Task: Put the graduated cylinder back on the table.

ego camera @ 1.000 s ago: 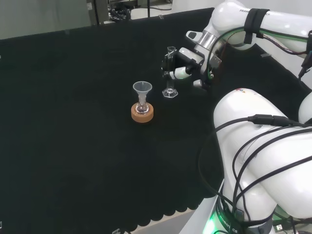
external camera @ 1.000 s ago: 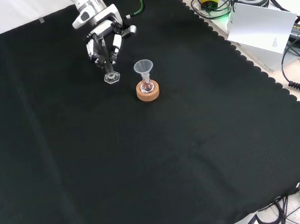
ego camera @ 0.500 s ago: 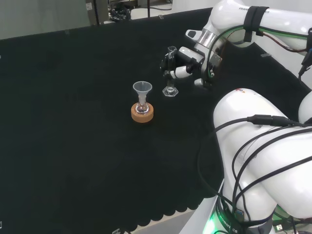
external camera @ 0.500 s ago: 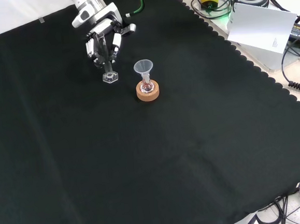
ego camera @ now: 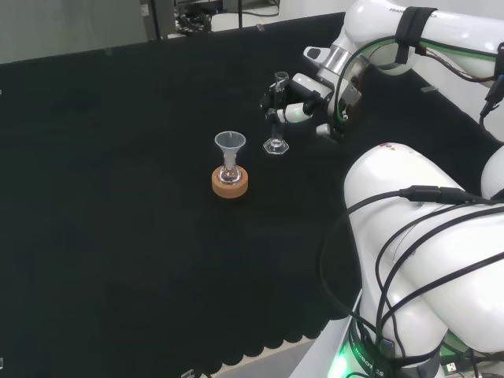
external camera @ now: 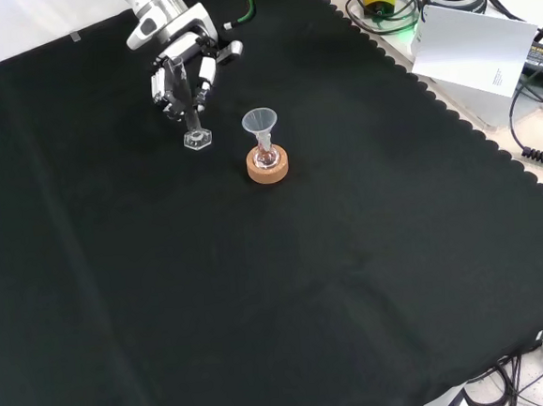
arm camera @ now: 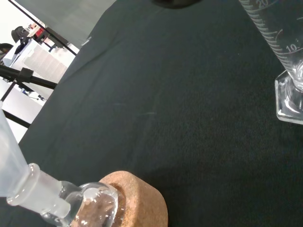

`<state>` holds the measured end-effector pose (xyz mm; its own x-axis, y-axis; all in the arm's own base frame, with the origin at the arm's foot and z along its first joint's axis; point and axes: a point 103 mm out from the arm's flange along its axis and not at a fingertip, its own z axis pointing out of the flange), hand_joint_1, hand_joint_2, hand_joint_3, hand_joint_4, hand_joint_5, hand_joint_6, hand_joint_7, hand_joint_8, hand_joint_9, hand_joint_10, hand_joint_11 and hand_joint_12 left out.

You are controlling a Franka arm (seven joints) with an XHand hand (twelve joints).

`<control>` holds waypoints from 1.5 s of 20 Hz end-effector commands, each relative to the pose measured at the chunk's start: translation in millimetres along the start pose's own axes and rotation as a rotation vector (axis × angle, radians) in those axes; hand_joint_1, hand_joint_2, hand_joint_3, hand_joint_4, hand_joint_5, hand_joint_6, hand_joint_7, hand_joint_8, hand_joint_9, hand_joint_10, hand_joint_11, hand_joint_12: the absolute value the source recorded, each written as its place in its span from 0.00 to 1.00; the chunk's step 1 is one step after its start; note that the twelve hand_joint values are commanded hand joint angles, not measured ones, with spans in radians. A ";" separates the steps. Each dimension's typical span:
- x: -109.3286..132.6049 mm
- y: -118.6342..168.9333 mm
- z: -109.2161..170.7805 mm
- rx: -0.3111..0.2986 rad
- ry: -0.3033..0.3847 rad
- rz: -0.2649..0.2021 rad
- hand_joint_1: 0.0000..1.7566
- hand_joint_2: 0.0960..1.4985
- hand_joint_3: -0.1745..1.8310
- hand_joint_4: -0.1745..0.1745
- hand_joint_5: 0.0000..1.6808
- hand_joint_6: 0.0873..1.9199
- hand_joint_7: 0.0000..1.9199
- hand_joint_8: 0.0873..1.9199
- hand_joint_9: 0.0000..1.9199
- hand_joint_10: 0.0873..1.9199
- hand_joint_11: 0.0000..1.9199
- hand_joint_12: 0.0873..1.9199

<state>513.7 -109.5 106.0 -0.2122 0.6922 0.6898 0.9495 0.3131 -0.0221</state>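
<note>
The robot hand (ego camera: pixel 303 106) grasps the graduated cylinder (ego camera: pixel 276 118), upright, its foot on the black cloth (ego camera: pixel 118 197).

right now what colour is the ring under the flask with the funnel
Tan cork brown. The cork ring shows best in the front view, against the black cloth.

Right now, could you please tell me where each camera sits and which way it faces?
Head view: behind and above the arm's base, facing the bench; white links at right, hand on the graduated cylinder.
Front view: opposite, looking down; hand at top.
Wrist view: at the wrist, facing the cork ring.
All share cylinder and ring.
</note>
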 end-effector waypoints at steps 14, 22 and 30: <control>7.3 -2.8 -19.4 -0.016 -0.050 0.006 0.51 0.62 0.00 0.30 0.27 0.25 0.27 0.31 0.45 0.03 0.25 0.65; 18.0 -8.2 -42.9 -0.033 -0.087 0.017 0.46 0.59 0.00 0.30 0.20 0.05 0.09 0.34 0.22 0.31 0.11 0.72; 44.4 -29.9 -78.3 -0.067 -0.150 0.011 0.44 0.58 0.00 0.30 0.18 0.00 0.06 0.34 0.18 0.34 0.09 0.73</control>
<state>506.3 -134.1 165.3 -0.2185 0.7609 0.6110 0.9623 0.2721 0.0053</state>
